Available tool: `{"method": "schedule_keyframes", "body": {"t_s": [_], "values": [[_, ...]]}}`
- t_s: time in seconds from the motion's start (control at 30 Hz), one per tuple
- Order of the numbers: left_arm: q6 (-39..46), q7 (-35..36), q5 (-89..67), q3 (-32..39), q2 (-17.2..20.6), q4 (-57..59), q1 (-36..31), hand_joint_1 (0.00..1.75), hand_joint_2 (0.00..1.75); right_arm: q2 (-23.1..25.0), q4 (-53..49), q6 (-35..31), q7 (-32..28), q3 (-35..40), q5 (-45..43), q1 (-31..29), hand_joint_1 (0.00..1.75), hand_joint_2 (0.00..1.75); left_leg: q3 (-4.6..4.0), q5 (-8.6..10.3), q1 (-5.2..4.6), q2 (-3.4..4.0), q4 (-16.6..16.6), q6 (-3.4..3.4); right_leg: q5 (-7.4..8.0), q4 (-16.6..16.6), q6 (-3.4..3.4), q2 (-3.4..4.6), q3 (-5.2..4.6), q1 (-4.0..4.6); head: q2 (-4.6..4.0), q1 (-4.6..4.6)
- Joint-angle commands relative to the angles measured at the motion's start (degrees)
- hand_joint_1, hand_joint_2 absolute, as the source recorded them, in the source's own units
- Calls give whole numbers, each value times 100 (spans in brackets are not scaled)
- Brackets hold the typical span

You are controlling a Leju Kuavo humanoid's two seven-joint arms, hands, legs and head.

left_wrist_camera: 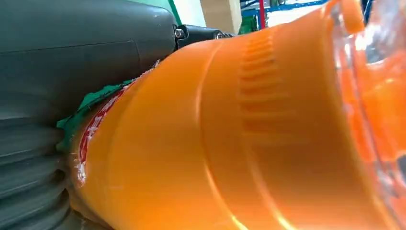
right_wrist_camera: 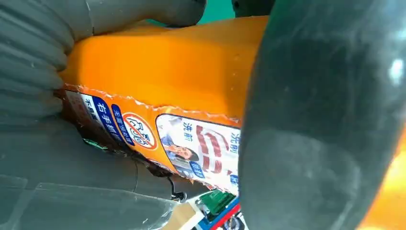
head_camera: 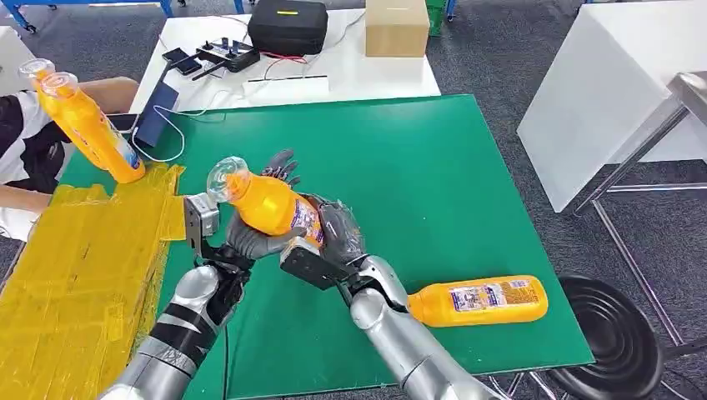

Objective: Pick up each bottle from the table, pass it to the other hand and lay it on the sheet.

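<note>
A: Bottle [head_camera: 265, 202], orange with a clear cap, is up off the green table [head_camera: 433, 167], tilted, cap pointing up and to the left. Both hands are on it.
B: Who has what?
A: Left hand [head_camera: 242, 242] cradles the upper body from below, fingers spread behind it. Right hand [head_camera: 333, 233] clamps the label end from the right side. In the right wrist view the label is right against the palm.
B: Other bottles?
A: Second bottle [head_camera: 479, 301] lies on its side on the table near the front right edge, just beside the right forearm. At the far left two more bottles [head_camera: 92, 125] stand at the back end of the yellow sheet [head_camera: 75, 275].
B: Sheet status?
A: Crinkled, along the table's left side. No bottle lying flat on it.
</note>
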Motion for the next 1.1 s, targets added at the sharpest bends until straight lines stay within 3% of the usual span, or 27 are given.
{"method": "schedule_keyframes", "body": {"t_s": [0.03,0.07,0.8,0.83,0.87,0.9,1.1], "values": [[-100,22,78,-127,-132,535,-476,0,175,86,647,217,-86,567,-111,-286,175,175,19,-11,12,-14,5,-7,-11,-2,-3,-4,25,10,0,0],[-17,13,75,-58,-148,456,-468,175,175,78,610,211,-37,621,-163,-246,175,175,14,-10,10,-12,5,-7,-9,-1,-3,-3,19,9,0,0],[83,-11,74,21,-163,332,-420,175,175,68,590,159,-85,640,-280,-208,175,175,13,-9,11,-16,6,-7,-9,-1,-2,-7,20,9,0,0],[88,-20,68,20,-161,297,-411,175,175,73,596,115,-76,629,-277,-213,161,175,24,-16,17,-18,10,-9,-14,0,-4,-6,32,15,0,0],[99,-31,63,25,-153,248,-389,175,175,72,577,80,-89,611,-288,-210,28,175,12,-8,10,-14,5,-6,-8,-1,-2,-5,18,9,0,0],[139,-33,45,39,-132,169,-354,175,175,55,483,12,-116,570,-314,-183,0,175,20,-14,15,-16,8,-9,-13,0,-3,-5,27,12,0,0],[161,-34,26,50,-109,145,-346,175,175,33,446,38,-115,568,-322,-194,0,175,11,-8,9,-11,4,-5,-7,-1,-2,-3,15,7,0,0]]}}
